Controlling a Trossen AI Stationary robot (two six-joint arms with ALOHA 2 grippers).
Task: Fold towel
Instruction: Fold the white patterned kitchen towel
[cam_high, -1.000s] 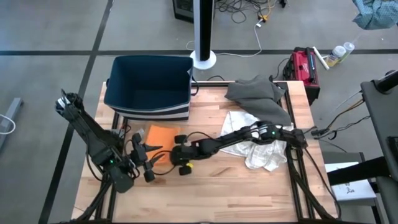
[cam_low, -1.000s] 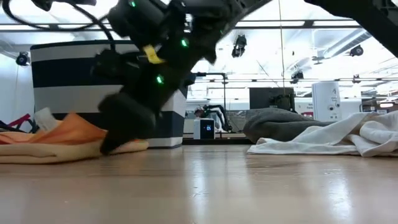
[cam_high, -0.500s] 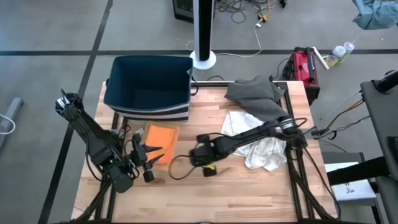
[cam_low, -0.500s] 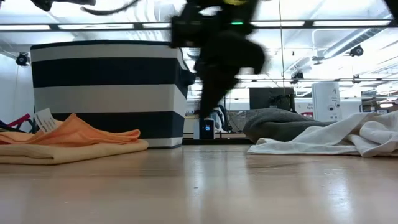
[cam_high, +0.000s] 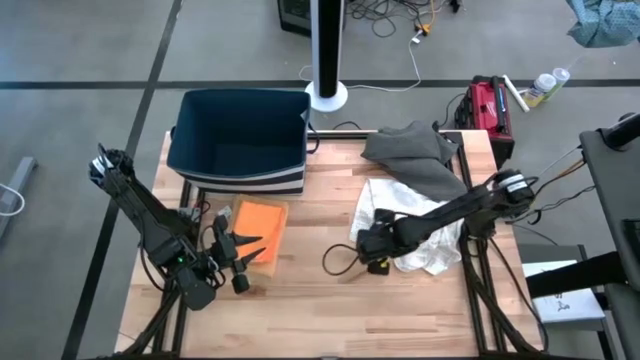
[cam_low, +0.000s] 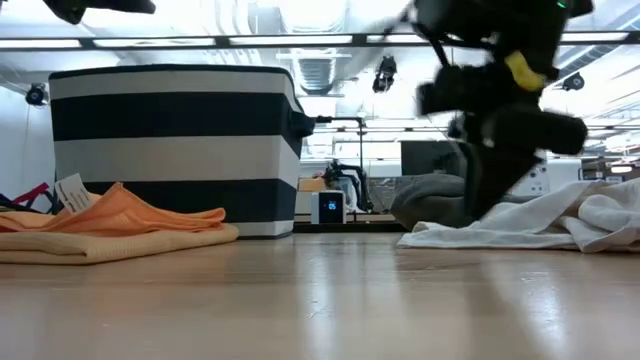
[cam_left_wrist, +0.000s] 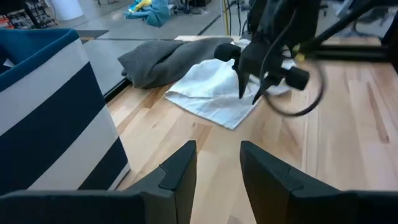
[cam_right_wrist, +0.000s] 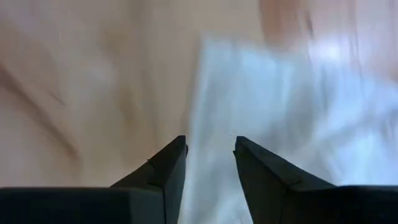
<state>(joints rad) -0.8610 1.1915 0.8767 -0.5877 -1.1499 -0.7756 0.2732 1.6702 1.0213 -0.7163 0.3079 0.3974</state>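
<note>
Dark jointed arms, black cables, yellow marking.

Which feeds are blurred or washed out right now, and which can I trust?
Right wrist view: smeared, the white towel just a pale blur. Low view: right gripper motion-blurred, ceiling lights glaring, orange towel sharp. High view: evenly lit, crisp. Left wrist view: clear near the left gripper, slight blur on the far arm.

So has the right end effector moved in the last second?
Yes. The right end effector went from the orange towel across the table to the white towel.
</note>
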